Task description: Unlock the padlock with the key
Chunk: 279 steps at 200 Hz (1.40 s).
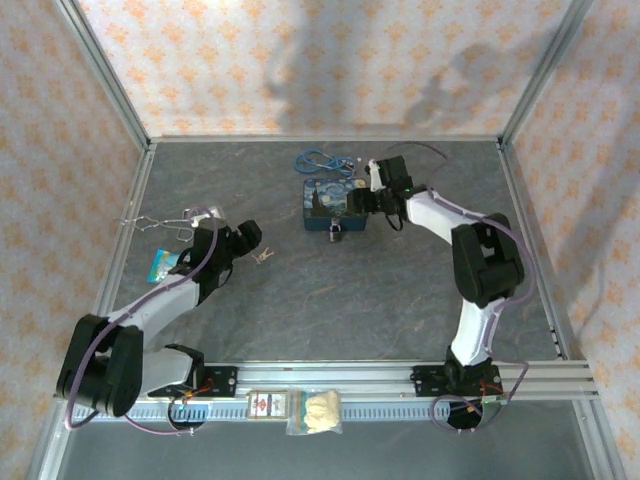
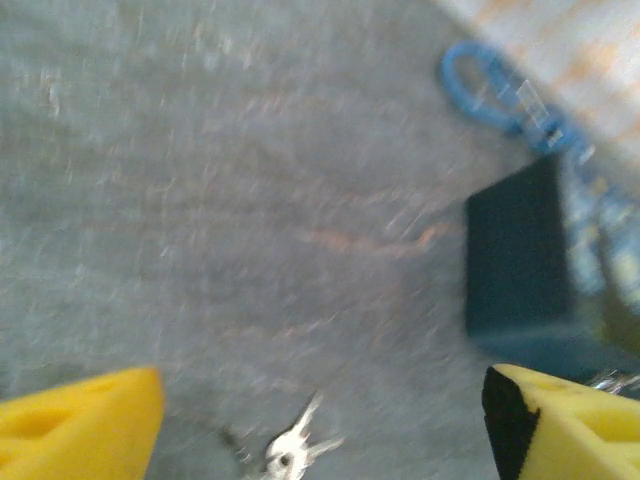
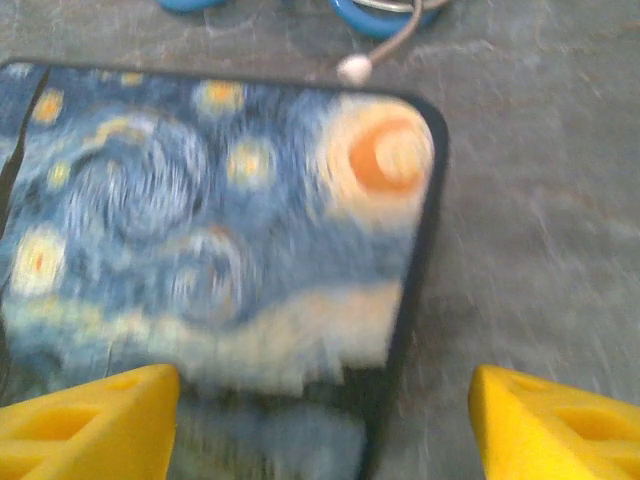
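Two claws: your left claw (image 2: 320, 400) and right claw (image 3: 325, 390) both stand wide open, their yellow wedge-shaped fingers (image 2: 80, 420) holding nothing.
Key (image 1: 265, 256): thin flat metal on the gray mottled table (image 1: 300, 300), just ahead of your left claw and lying between its fingers.
Padlock (image 1: 335, 232): small and dark, at the tin's near edge.
Tin (image 3: 220, 200): rectangular with rounded corners, painted in blue and yellow swirls, under your right claw.
Writing: card (image 1: 265, 403) on the near rail (image 1: 400, 378), too small to read.
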Each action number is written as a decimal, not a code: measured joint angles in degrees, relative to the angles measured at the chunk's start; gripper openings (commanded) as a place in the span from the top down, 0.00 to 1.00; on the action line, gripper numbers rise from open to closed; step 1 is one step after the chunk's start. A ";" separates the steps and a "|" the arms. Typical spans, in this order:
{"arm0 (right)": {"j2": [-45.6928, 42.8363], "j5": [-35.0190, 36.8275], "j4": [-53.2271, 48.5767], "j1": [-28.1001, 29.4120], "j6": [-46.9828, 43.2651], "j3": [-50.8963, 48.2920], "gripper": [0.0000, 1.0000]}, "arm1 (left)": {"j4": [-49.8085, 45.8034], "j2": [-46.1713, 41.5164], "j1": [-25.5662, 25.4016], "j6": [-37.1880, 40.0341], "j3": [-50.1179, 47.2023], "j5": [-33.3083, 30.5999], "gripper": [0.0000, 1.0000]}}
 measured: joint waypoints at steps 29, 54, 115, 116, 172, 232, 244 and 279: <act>-10.99 2.08 0.28 0.00 5.57 -7.04 0.23 | -4.66 3.69 -0.15 2.95 1.25 0.72 0.32; -17.62 1.79 3.21 0.02 11.02 -11.96 0.29 | -5.86 6.36 -1.01 4.04 1.70 1.62 0.45; -19.32 0.13 7.85 5.86 21.16 -23.34 0.31 | -6.64 12.37 -5.16 5.42 6.32 0.90 0.62; -19.32 0.13 7.87 5.92 21.20 -23.39 0.31 | -6.62 12.41 -5.20 5.38 6.32 0.87 0.62; -19.34 0.31 9.92 7.34 23.47 -23.69 0.38 | -6.93 16.85 -6.34 6.23 7.06 -1.33 0.76; -20.20 0.81 9.88 7.34 23.43 -23.39 0.38 | -7.37 18.47 -8.35 7.34 8.68 -3.15 0.96; -20.28 1.03 9.86 7.34 23.43 -23.26 0.38 | -7.76 18.58 -9.73 7.34 9.20 -3.58 0.98; -20.31 1.79 9.40 7.34 23.32 -23.06 0.38 | -7.80 19.19 -16.48 5.64 9.75 -3.45 0.98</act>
